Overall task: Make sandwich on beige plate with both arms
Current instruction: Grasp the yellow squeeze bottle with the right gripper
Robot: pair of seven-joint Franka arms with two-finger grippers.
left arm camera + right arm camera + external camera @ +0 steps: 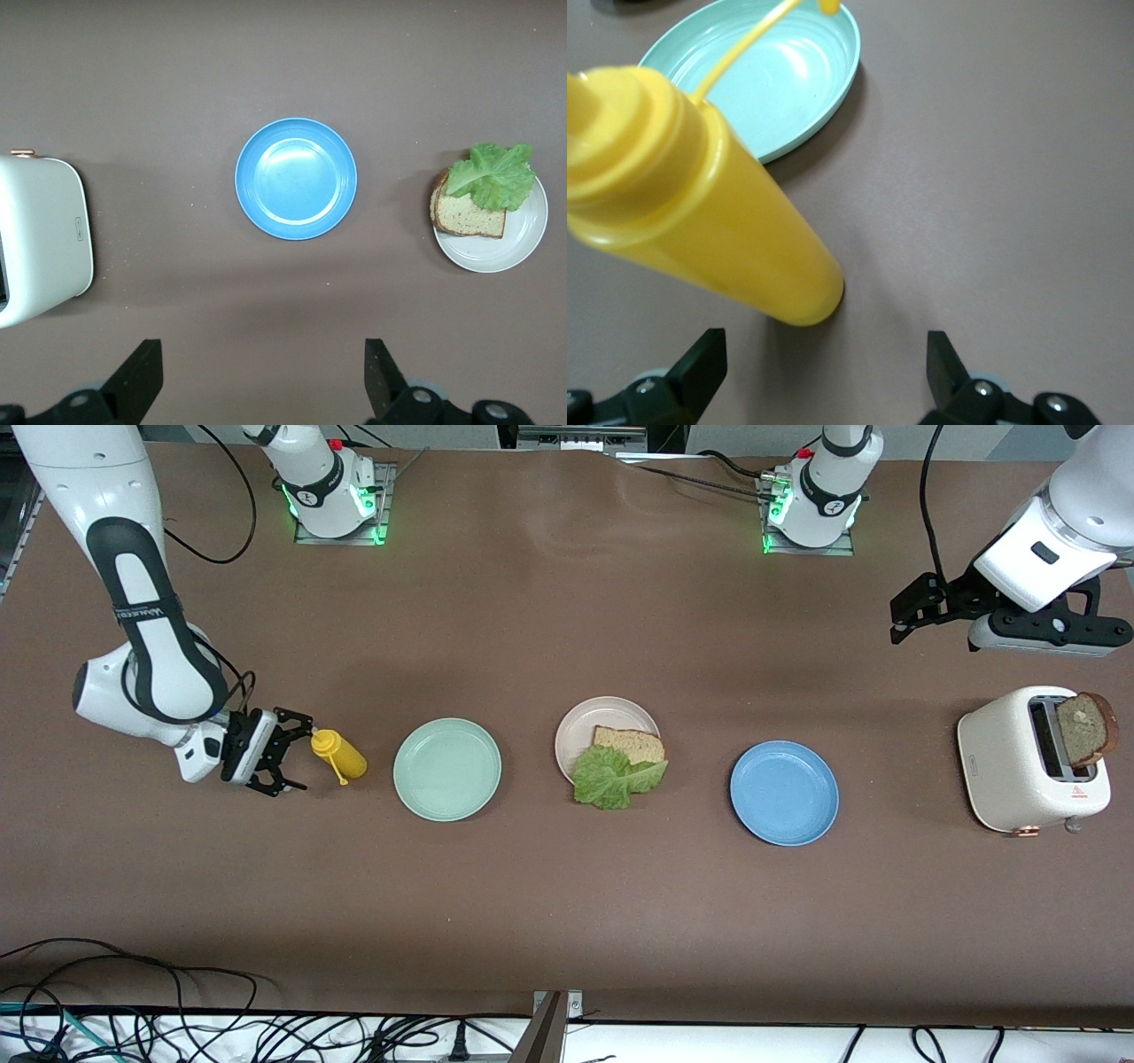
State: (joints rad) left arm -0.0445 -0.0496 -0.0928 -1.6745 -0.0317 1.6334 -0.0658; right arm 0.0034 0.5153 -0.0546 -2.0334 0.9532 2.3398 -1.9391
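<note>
Beige plate [595, 722] between mint plate [446, 769] and blue plate [784, 792], bearing bread slice [631, 745] and lettuce [613, 776]. Right claw [285, 761] apart beside mustard bottle [340, 754]. Left claw [914, 609] apart, above desk [567, 903] near toaster [1028, 762].

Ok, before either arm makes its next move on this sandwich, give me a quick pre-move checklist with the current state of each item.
1. Bottom bread slice on the beige plate: ok.
2. Lettuce leaf on that slice: ok, though it hangs over the plate's rim.
3. Top slice available: ok, a bread slice stands in the toaster.
4. Left gripper free, jaws open, above the table near the toaster: ok.
5. Right gripper free, jaws open beside the yellow mustard bottle: ok.
6. Sandwich complete: not ok, top slice missing.
</note>
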